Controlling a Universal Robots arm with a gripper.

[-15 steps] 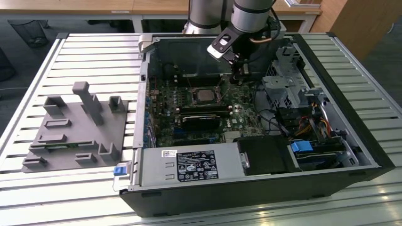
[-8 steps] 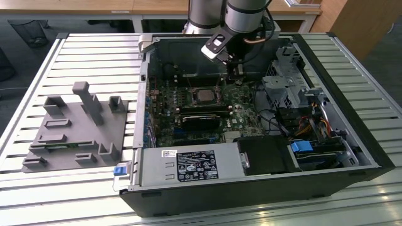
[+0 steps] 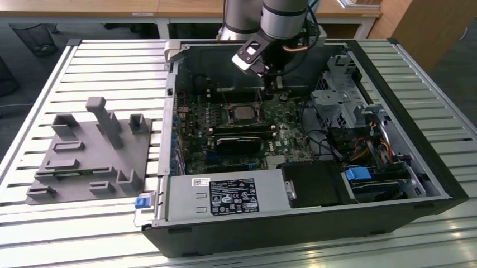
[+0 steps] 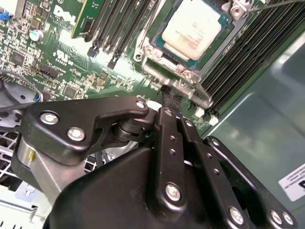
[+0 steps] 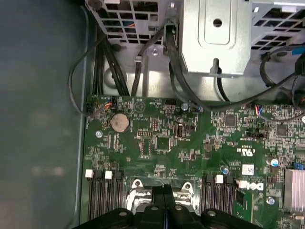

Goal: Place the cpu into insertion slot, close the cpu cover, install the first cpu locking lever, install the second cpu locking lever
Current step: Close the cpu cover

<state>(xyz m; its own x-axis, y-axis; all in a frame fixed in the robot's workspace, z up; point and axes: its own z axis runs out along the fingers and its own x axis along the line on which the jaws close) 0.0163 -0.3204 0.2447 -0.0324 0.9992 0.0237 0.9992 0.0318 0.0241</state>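
Observation:
The cpu [image 3: 240,114] [image 4: 193,26], pale and square, lies flat in the insertion slot [image 3: 225,114] on the green board. A silvery cpu cover [image 4: 164,59] stands open, raised at the slot's side. My gripper [image 3: 273,85] hangs inside the open case, by the slot's right edge in the exterior view. In the second wrist view the gripper [image 4: 169,93] is shut, its tip touching or just above the metal tab at the cover's edge. The first wrist view shows the gripper [image 5: 164,198] over two silvery metal pieces at the slot's edge. A thin lever wire [image 4: 279,5] crosses one corner.
A black heatsink-like block [image 3: 238,144] lies just in front of the slot. Long black memory slots [image 4: 114,28] flank it. A metal drive cage [image 3: 339,95] and cables [image 3: 358,151] fill the exterior view's right. A grey fixture [image 3: 93,151] stands outside the case.

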